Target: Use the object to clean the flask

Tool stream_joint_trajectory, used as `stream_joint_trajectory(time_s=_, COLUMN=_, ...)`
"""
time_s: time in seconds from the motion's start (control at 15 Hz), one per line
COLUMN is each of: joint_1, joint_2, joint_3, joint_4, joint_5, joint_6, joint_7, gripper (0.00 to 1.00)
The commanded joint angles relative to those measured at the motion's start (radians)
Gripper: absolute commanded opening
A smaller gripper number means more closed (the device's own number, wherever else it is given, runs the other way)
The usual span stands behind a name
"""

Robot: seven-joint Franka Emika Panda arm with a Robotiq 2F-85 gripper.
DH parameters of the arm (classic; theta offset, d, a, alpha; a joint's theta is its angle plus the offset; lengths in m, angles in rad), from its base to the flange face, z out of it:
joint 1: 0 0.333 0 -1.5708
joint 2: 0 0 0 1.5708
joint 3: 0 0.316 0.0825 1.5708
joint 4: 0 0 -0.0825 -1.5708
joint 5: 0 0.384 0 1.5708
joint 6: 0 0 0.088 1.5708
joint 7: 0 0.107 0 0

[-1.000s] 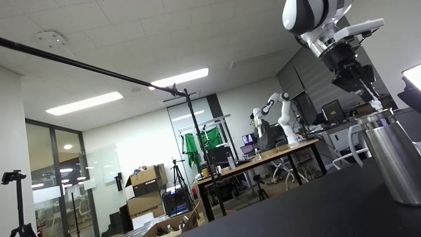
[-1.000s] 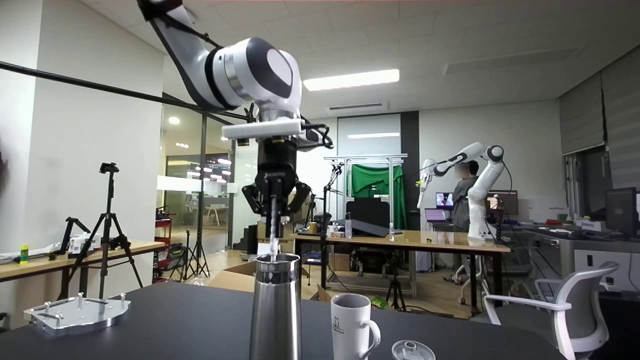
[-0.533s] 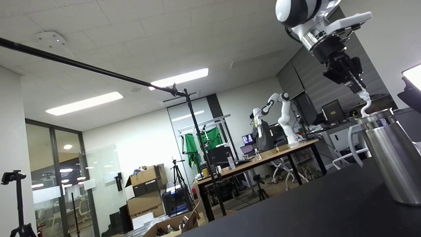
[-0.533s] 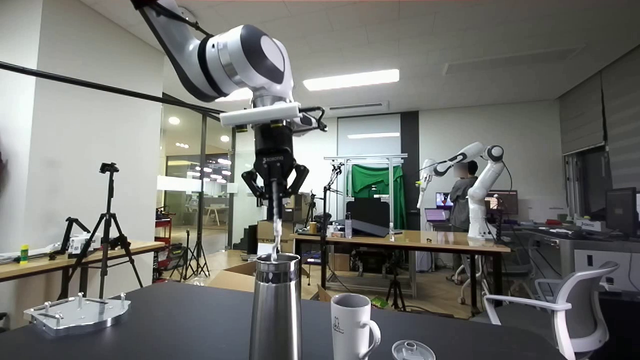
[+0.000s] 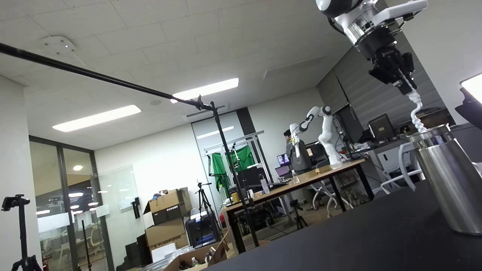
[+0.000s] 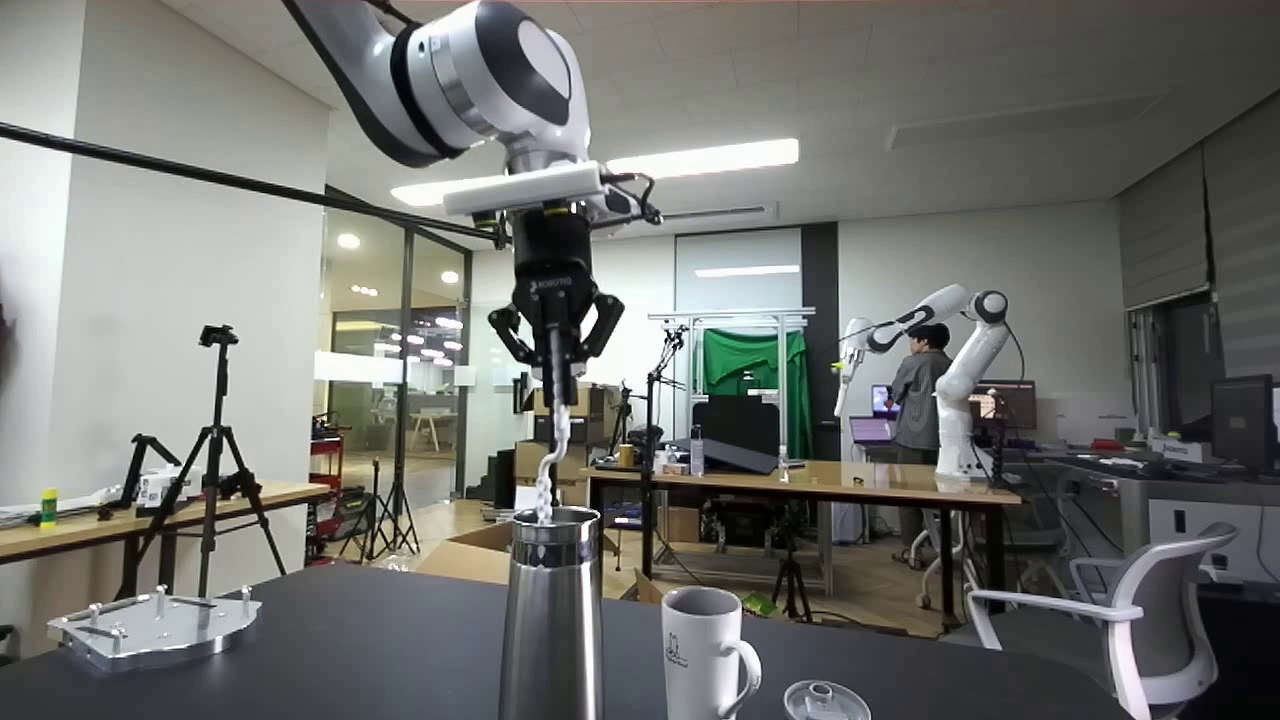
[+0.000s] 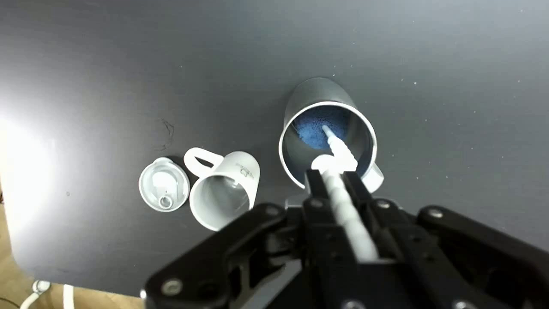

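Observation:
The flask is a tall brushed-steel cylinder standing upright on the black table. It also shows in an exterior view and from above in the wrist view. The object, a slim white ribbed brush stick with a bend, runs down through the flask's mouth. In the wrist view, the stick leads to a blue brush head inside the flask. My gripper is shut on the stick above the rim; its fingers stand either side of it. The flask hides the brush head in both exterior views.
A white mug stands close beside the flask, with a clear lid next to it. A metal plate with posts lies at the table's far left side. A white chair stands beyond the table edge.
My gripper has risen with the brush, so more of the white stick and its bend shows above the flask's rim. The flask, mug and lid have not moved.

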Motion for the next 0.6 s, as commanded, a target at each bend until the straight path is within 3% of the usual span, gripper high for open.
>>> stream_joint_trajectory(time_s=0.0, joint_1=-0.008, joint_2=0.124, joint_3=-0.005, joint_4=0.005, joint_5=-0.018, joint_6=0.035, joint_7=0.035, gripper=0.04)
stream_joint_trajectory(time_s=0.2, joint_1=-0.005, joint_2=0.166, joint_3=0.002, joint_4=0.024, joint_5=-0.018, joint_6=0.030, joint_7=0.033, gripper=0.04)
stream_joint_trajectory(time_s=0.53, joint_1=0.006, joint_2=0.021, joint_3=0.014, joint_4=0.049, joint_5=-0.032, joint_6=-0.041, joint_7=0.012, gripper=0.04)
